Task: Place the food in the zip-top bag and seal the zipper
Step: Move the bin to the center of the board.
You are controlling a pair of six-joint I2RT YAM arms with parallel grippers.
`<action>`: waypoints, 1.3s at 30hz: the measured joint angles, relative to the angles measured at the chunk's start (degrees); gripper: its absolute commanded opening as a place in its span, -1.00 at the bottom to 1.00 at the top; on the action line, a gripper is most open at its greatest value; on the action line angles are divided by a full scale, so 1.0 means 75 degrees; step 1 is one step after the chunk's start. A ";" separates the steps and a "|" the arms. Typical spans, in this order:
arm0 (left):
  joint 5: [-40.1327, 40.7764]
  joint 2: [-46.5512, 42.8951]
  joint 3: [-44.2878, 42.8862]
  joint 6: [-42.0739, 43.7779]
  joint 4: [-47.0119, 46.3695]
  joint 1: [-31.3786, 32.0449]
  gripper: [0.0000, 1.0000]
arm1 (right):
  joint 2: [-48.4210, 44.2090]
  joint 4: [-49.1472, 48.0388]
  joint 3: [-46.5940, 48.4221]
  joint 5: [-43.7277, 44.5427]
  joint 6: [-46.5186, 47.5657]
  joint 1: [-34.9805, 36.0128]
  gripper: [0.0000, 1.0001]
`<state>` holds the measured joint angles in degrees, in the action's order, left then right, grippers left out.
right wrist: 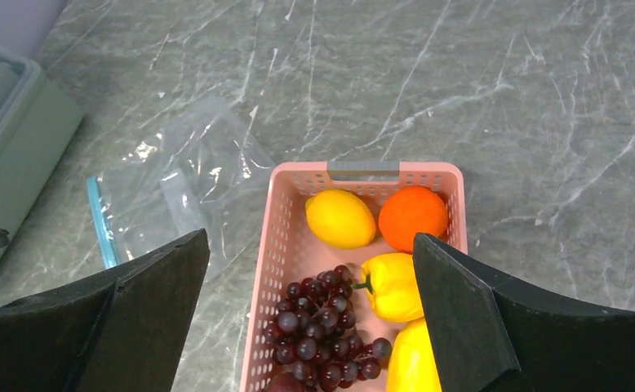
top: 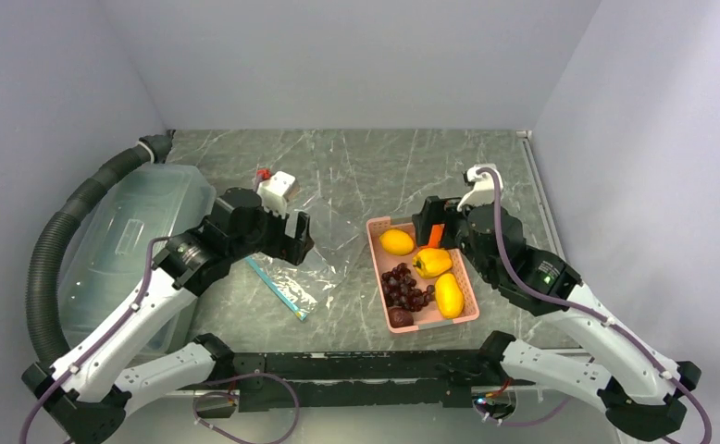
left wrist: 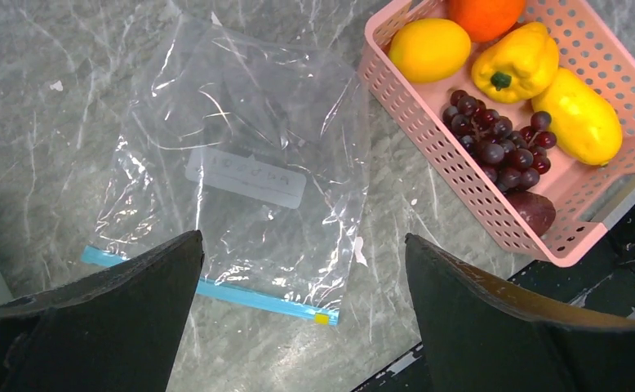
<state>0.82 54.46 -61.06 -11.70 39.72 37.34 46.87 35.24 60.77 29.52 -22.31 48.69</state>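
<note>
The clear zip-top bag lies flat and empty on the marble table, its teal zipper toward the near edge. My left gripper hangs open above the bag, touching nothing. The food sits in a pink basket: lemon, orange ball, yellow pepper, grape bunch and oblong yellow fruit. My right gripper hovers open over the basket's far end, holding nothing.
A large translucent lidded bin stands at the left with a black corrugated hose curving round it. A dark reddish piece lies in the basket's near corner. A black rail runs along the near table edge. Grey walls enclose three sides.
</note>
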 measured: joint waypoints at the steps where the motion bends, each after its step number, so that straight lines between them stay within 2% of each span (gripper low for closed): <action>1: -0.0023 -0.0055 0.0003 0.0003 -0.0006 0.0000 0.98 | 0.0052 0.0035 0.0085 -0.0009 0.0000 0.0000 0.99; 11: 0.0108 -0.0656 0.0105 0.0006 -0.0099 0.0000 0.98 | 0.0542 0.0458 0.0201 -0.0323 0.0017 0.0000 0.99; 19: 0.0140 -0.0691 0.0114 0.0006 -0.0122 0.0000 0.98 | 0.0606 0.0670 0.0187 -0.0804 0.0058 0.0000 0.95; 25: 0.0175 -0.0731 0.0114 0.0006 -0.0119 0.0000 0.98 | 0.1227 0.0711 0.0184 -0.1102 0.0023 0.0181 0.91; 39: 0.0277 -0.0799 0.0114 0.0032 -0.0117 0.0000 0.98 | 0.2410 0.0702 0.0169 -0.1142 -0.0367 0.1023 0.64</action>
<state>2.90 48.47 -60.20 -11.46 38.85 37.34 64.95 40.51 62.04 20.95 -25.06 56.36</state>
